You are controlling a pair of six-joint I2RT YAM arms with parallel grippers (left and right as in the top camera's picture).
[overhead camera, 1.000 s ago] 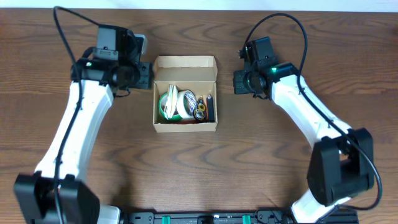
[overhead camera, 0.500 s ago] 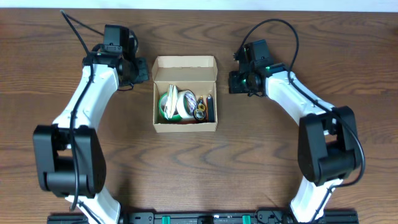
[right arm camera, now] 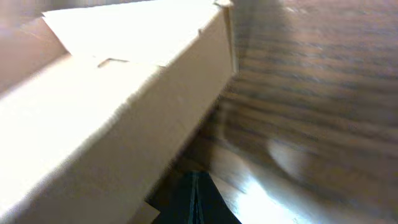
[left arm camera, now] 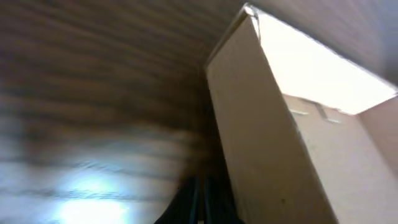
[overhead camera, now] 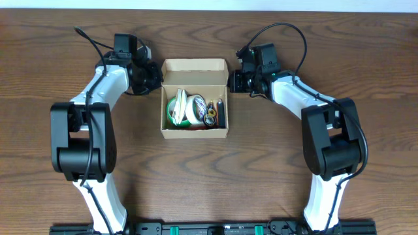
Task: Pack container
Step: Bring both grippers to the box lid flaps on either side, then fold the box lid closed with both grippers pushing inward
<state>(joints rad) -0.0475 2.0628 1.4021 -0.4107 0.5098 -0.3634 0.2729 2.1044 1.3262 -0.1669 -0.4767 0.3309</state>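
The tan cardboard container (overhead camera: 194,130) stands open mid-table, its lid flap (overhead camera: 194,66) lying back at the far side. Inside are a green-and-white tape roll (overhead camera: 194,108), a white packet and small dark items. My left gripper (overhead camera: 155,78) is shut and empty, close against the container's left wall near the lid hinge; that wall takes up the right part of the left wrist view (left arm camera: 267,143), with the gripper (left arm camera: 202,202) at its base. My right gripper (overhead camera: 233,81) is shut and empty, close against the right wall (right arm camera: 112,143), with the gripper (right arm camera: 194,198) low beside it.
Brown wood table (overhead camera: 274,163) all round the container. Both arms reach in from the near side and bend inward at the far end of the container. A dark rail runs along the table's near edge (overhead camera: 215,228).
Both grippers have moved inward toward the container, from apart on either side to close against its left and right walls near the lid hinge. The container has not moved.
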